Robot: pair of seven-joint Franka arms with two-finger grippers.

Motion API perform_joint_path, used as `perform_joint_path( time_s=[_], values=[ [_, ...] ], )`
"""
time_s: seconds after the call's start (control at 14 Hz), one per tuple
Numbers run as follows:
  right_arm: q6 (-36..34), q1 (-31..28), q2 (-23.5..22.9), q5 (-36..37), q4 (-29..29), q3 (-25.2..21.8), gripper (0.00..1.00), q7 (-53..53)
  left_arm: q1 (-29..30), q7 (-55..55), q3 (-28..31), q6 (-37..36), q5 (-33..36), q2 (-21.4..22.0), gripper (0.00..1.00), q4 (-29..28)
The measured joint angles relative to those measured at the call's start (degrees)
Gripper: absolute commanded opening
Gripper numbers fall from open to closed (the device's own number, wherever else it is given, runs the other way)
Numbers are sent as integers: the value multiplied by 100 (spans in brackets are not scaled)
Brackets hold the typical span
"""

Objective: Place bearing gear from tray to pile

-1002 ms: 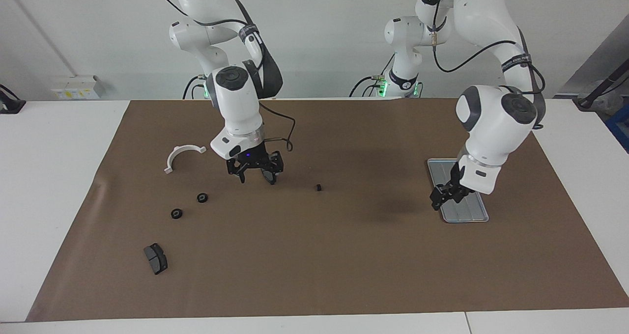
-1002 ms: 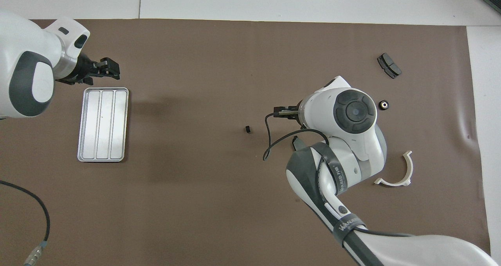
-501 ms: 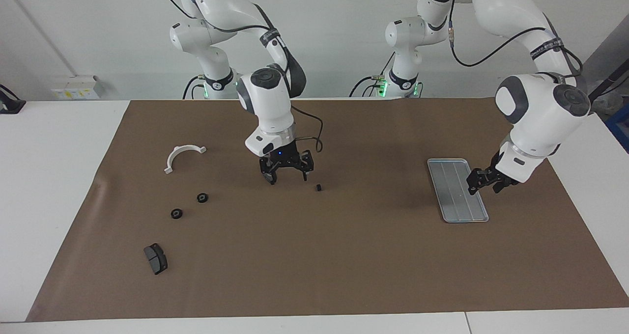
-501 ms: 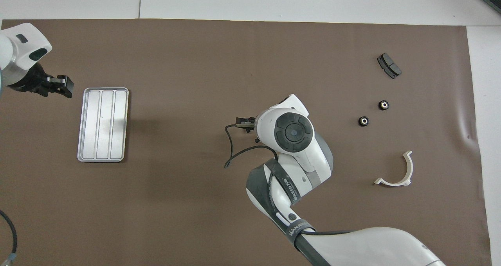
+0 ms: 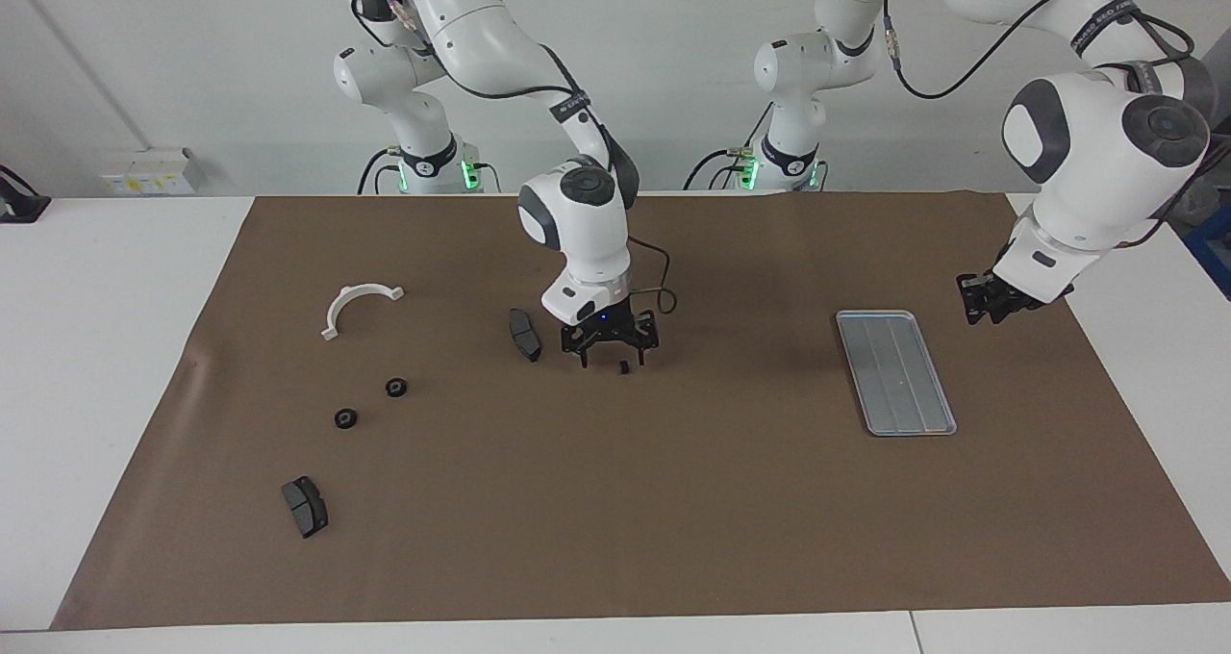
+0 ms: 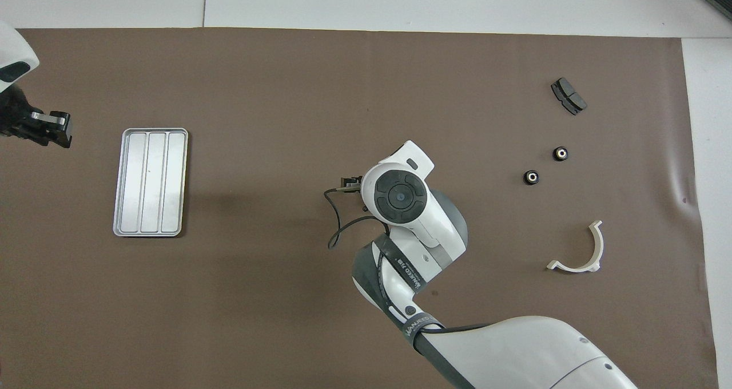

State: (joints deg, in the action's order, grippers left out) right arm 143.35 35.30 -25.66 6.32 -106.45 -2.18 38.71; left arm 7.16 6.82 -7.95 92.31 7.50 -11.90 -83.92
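Steel by its look, the small black round bearing gear (image 5: 624, 367) should be stiff, dense and slick, best pinched across its rim. It sits on the brown counter (image 5: 673, 500) between the empty silver ridged metal tray (image 5: 904, 375) and the pile of black ring gears (image 5: 395, 387), seemingly on edge; its axis is too small to read. The right tool (image 5: 612, 358) hovers over it, wide and empty. The left tool (image 5: 991, 300) waits beside the tray, state unreadable.

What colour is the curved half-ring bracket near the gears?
White; the half-ring bracket shows best in the overhead view.
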Motion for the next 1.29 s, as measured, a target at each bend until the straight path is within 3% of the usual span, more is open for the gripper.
perform_joint_path(
  time_s=[0.14,0.64,1.29],
  values=[
    [-32,-1,-12,167,-39,-3,100,0,-3,0,-16,-62,-237,163,100,2],
    [-151,-65,-21,582,-72,-54,100,0,-29,2,-31,-69,-449,287,100,-37],
    [-137,-35,-21,609,35,-15,100,0,-42,2,-32,-42,-450,287,100,-55]
  ],
)
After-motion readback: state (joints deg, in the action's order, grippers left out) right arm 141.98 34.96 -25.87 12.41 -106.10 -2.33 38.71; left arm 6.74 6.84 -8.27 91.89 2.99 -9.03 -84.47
